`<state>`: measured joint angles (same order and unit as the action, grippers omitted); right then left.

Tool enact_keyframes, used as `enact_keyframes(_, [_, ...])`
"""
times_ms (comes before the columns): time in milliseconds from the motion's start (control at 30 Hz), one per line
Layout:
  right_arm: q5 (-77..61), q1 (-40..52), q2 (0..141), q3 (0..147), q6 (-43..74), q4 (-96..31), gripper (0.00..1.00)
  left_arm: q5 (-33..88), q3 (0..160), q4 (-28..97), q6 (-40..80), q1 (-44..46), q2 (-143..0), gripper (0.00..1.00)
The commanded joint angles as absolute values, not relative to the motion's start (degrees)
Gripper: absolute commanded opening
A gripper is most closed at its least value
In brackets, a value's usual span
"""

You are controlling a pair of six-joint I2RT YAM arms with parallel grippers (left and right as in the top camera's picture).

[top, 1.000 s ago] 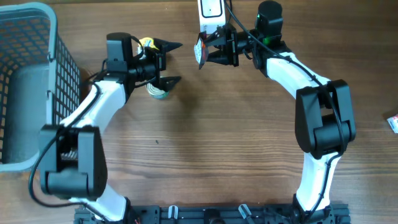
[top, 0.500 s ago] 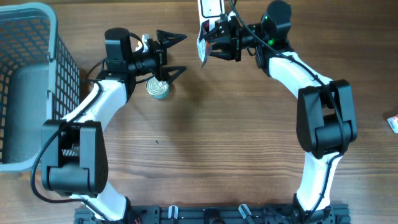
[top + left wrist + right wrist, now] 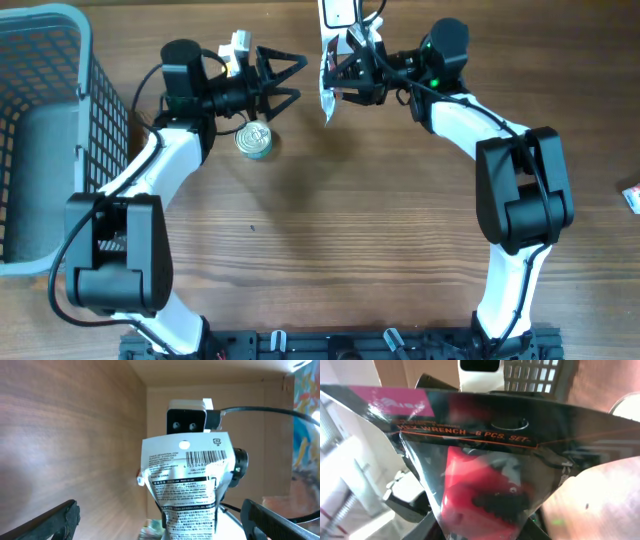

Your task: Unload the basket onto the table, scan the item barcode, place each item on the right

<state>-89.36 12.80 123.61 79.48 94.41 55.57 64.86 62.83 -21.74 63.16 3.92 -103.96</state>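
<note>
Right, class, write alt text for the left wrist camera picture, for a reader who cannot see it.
A white packet stands upright, its printed back and barcode facing the camera, in front of the right robot arm. The left gripper, open, shows dark fingers at the bottom corners.

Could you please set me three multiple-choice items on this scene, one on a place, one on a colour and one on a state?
1. Where is the can? A. Held in the air. B. Standing on the table near the left gripper. C. On the floor.
2. What colour is the band atop the packet in the right wrist view? A. Green. B. Pink. C. Yellow.
3. How is the left gripper? A. Open, empty. B. Shut on the can. C. Shut on the packet.
Answers: B, it rests on bare wood; B, the strip above the lettering is pink; A, its fingers spread wide, gripping nothing.
</note>
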Motion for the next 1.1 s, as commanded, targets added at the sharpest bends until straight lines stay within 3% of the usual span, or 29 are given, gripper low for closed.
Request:
enact_keyframes(0, [-92.6, 11.9, 124.3, 79.1, 85.4, 54.5, 0.33, 65.1, 62.8, -22.0, 56.0, 1.8, -100.9, 0.99])
enact_keyframes(267, [-93.0, 10.3, 124.3, 79.0, 69.6, 46.5, 0.35, 61.5, 62.8, -19.4, 50.4, 1.9, -94.8, 0.99])
enact_keyframes(500, [-93.0, 10.6, 124.3, 79.0, 58.9, 47.7, 0.29, 48.0, 62.9, -2.1, 37.0, 2.1, -88.9, 1.0])
enact_keyframes(867, [-92.9, 13.3, 124.3, 79.0, 55.4, 57.2, 0.27, 32.6, 62.9, 10.0, 23.9, 5.9, -84.3, 1.0])
enact_keyframes(933, [-92.9, 13.7, 124.3, 79.0, 55.2, 57.6, 0.23, 30.4, 62.9, 10.7, 22.8, 6.4, -83.9, 1.0])
enact_keyframes(967, [-92.9, 13.7, 124.3, 79.0, 55.3, 57.6, 0.11, 29.5, 62.9, 11.0, 22.7, 6.5, -83.8, 1.0])
enact_keyframes(1067, [-92.9, 13.6, 124.3, 79.0, 55.3, 56.5, 0.09, 27.5, 62.9, 11.4, 22.7, 6.4, -83.7, 1.0])
